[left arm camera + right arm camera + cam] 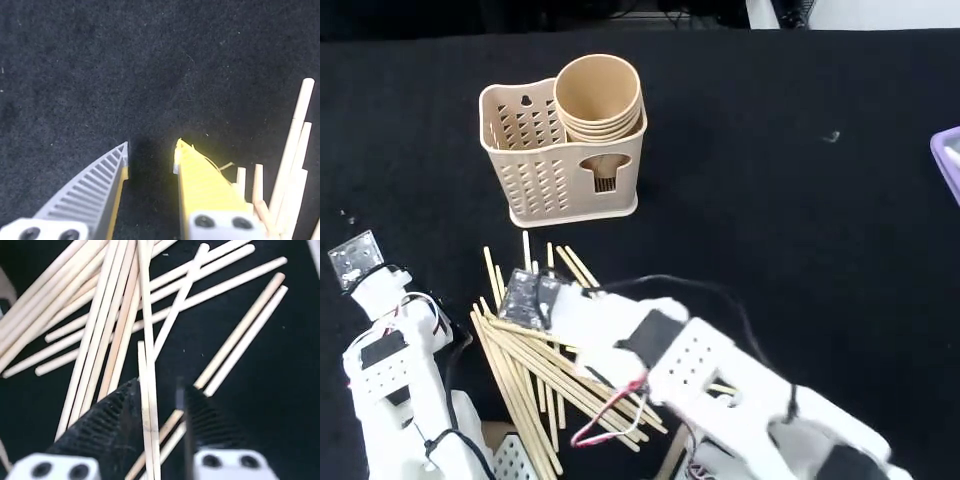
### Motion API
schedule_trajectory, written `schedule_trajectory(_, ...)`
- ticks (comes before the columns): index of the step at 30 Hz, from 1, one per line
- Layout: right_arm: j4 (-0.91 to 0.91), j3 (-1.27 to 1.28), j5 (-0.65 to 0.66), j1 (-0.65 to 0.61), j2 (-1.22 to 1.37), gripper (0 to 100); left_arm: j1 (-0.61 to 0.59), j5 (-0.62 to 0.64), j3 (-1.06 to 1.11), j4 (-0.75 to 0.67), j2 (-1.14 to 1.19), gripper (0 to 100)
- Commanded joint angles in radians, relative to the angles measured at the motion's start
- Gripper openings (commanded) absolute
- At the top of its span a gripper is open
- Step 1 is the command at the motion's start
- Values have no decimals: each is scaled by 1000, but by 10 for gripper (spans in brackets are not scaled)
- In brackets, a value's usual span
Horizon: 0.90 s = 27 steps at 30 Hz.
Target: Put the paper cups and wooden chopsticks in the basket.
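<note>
A matt, fuzzy black cloth lies under a smooth beige plastic basket at eleven o'clock, matt brown paper cups, pale unvarnished wooden chopsticks at seven o'clock, and ribbed plastic on the left gripper and right gripper.

Beige basket with slotted holes; tan cups; pale wooden chopsticks; black cloth; ribbed yellow-and-grey left gripper.

A black table carries a beige basket, a loose heap of wooden chopsticks, and a purple object at its edge.
</note>
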Motion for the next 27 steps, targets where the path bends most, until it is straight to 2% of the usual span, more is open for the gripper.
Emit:
schedule_trajectory(1,-69,-25,-11,-20,125,180,19,8,-5,-15,-17,155)
schedule_trajectory(8,-74,-108,46,-25,331,180,19,8,-5,-15,-17,155)
schedule_trajectory(14,-74,-150,46,0,364,177,19,8,-5,-17,-17,155)
schedule_trajectory(19,-106,-134,124,51,371,11,19,8,-5,-15,-17,155)
schedule_trajectory(27,-100,-105,126,84,363,114,19,8,-5,-15,-17,155)
